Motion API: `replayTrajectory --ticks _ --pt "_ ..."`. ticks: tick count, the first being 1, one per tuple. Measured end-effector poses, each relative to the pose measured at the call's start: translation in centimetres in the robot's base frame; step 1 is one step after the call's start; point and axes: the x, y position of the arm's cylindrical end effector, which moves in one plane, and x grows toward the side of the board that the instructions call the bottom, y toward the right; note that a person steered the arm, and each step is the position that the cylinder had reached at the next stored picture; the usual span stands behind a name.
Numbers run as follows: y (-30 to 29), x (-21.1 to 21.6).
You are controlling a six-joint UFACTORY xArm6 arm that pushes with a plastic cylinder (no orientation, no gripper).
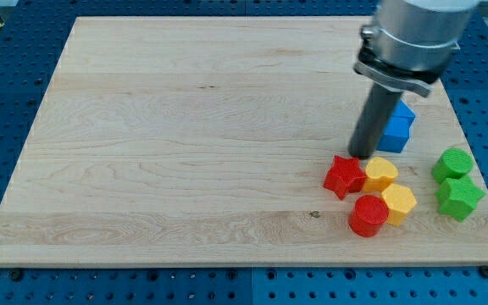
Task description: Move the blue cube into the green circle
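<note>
The blue cube (pixel 397 127) sits at the view's right, partly hidden behind my rod. The green circle block (pixel 452 163) lies to its lower right, near the board's right edge. My tip (pixel 363 156) rests on the board just left of the blue cube and just above the red star (pixel 344 176). I cannot tell whether the rod touches the cube.
A green block of unclear shape (pixel 459 197) sits right below the green circle. A yellow block (pixel 380 174), a yellow hexagon (pixel 398 203) and a red cylinder (pixel 368 215) cluster below my tip. The wooden board (pixel 185 144) lies on a blue pegboard.
</note>
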Motion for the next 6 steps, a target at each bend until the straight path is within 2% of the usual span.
replayTrajectory --ticks 6 --pt "-1.2 -3.9"
